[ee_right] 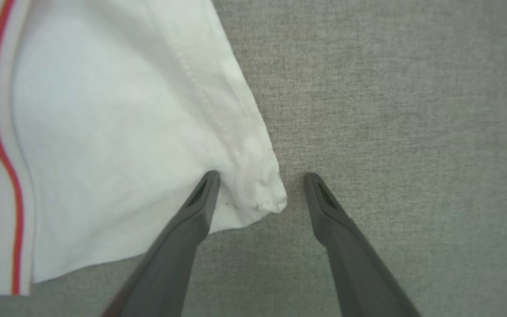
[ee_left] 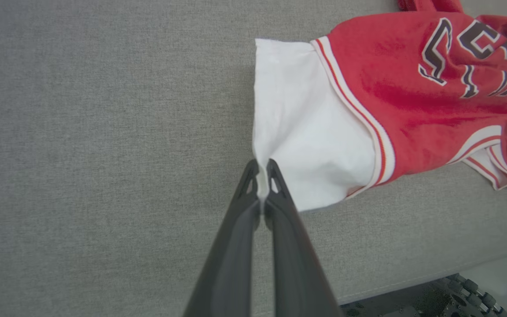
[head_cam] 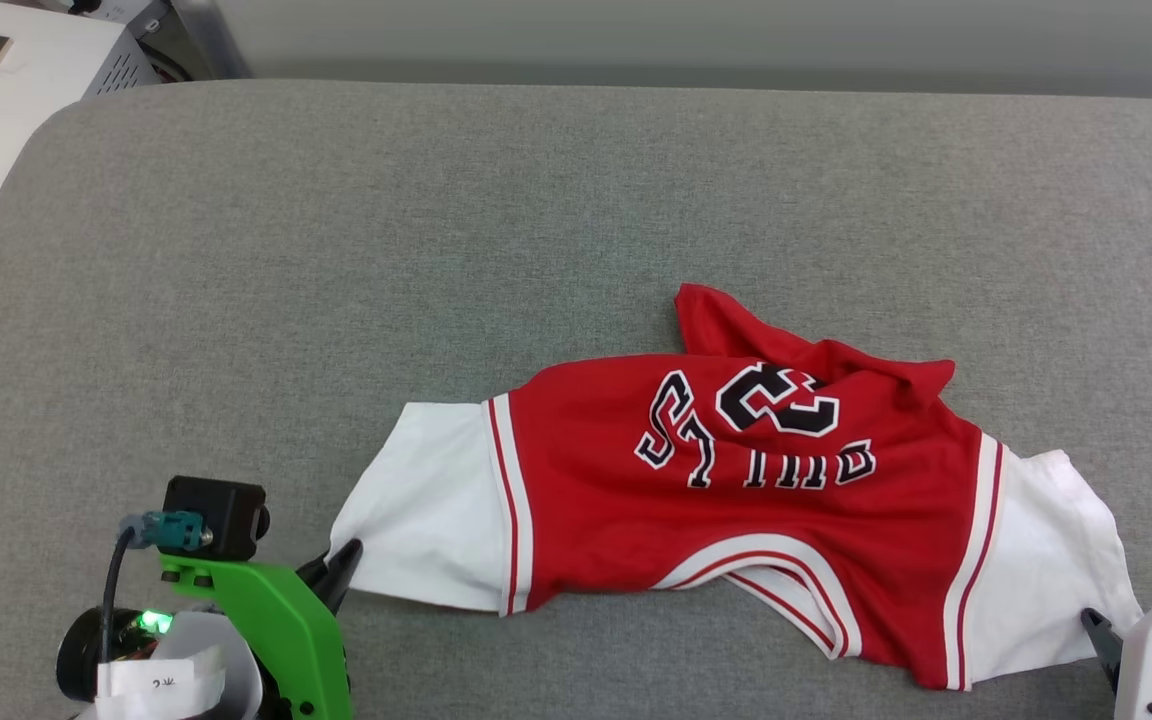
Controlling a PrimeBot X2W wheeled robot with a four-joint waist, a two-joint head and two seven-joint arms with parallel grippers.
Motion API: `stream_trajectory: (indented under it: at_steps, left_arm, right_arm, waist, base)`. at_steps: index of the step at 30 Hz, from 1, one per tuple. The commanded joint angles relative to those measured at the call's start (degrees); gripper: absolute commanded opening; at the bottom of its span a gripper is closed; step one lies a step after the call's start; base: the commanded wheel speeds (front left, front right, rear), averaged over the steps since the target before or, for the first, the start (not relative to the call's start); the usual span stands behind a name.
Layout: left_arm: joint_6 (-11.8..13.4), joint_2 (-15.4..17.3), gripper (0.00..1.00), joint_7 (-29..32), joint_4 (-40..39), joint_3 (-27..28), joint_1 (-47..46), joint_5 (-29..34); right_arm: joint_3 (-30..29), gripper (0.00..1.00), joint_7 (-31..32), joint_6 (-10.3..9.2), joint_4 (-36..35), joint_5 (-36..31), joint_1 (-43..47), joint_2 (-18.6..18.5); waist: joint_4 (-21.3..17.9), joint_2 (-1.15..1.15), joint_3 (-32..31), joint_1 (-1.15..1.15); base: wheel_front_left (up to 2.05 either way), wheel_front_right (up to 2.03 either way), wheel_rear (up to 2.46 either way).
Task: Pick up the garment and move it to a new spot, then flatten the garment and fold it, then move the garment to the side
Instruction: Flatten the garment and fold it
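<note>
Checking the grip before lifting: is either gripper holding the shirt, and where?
The left gripper is shut on the shirt, pinching the corner of its white sleeve. The right gripper is open around the other sleeve's corner, holding nothing.

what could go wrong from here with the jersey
1. The left fingers pinch only the very tip of one white sleeve; it may slip out when pulled.
2. The right fingers stand open around the other sleeve's corner; closing could catch too little cloth or miss.
3. The jersey lies rumpled with its far edge folded over; lifting by the sleeves may not spread it flat.
</note>
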Motion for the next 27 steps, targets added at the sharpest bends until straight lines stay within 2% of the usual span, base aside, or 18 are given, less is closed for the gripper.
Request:
stream_trajectory:
  at_steps: [1,2,3,13,20,27]
  left_arm:
    - [-0.15,0.19,0.00,0.07,0.31,-0.36,-0.79,-0.01]
    - [-0.33,-0.03,0.00,0.08,0.47,-0.51,-0.86,-0.22]
    - [-0.43,-0.22,0.00,0.00,0.58,-0.56,-0.93,-0.35]
    - [-1.26,0.91,0.00,-0.06,1.27,-0.17,-0.78,-0.75]
    - [-1.74,4.94,0.00,1.32,-1.15,1.44,-3.17,0.91]
    - [-2.72,4.87,0.00,-1.00,-4.51,5.62,-7.90,-0.62]
  right_arm:
    - [1.40,1.00,0.05,0.03,1.68,0.45,-0.55,0.77]
    - [2.02,0.36,0.22,0.03,2.16,0.75,-0.42,0.70]
    - [2.48,0.00,0.25,0.03,2.40,1.10,-0.33,0.62]
    - [2.54,0.00,-3.25,0.03,-0.58,3.62,-0.11,-2.48]
    - [2.43,0.00,-4.27,0.03,-7.10,5.63,-2.16,-7.65]
    - [1.48,0.00,-3.99,0.03,-12.84,10.64,-8.86,-13.30]
  waist:
    - [0.07,0.00,0.11,0.00]
    - [0.05,0.00,0.04,0.00]
    - [0.03,0.00,-0.04,0.00]
    - [-1.16,0.00,-4.23,0.00]
    - [-2.19,0.00,-8.28,0.00]
    - [-3.17,0.00,-11.11,0.00]
  base:
    - [0.00,0.00,0.00]
    - [0.00,0.00,0.00]
    - [0.00,0.00,0.00]
    - [0.00,0.00,0.00]
    - [0.00,0.00,0.00]
    - [0.00,0.00,0.00]
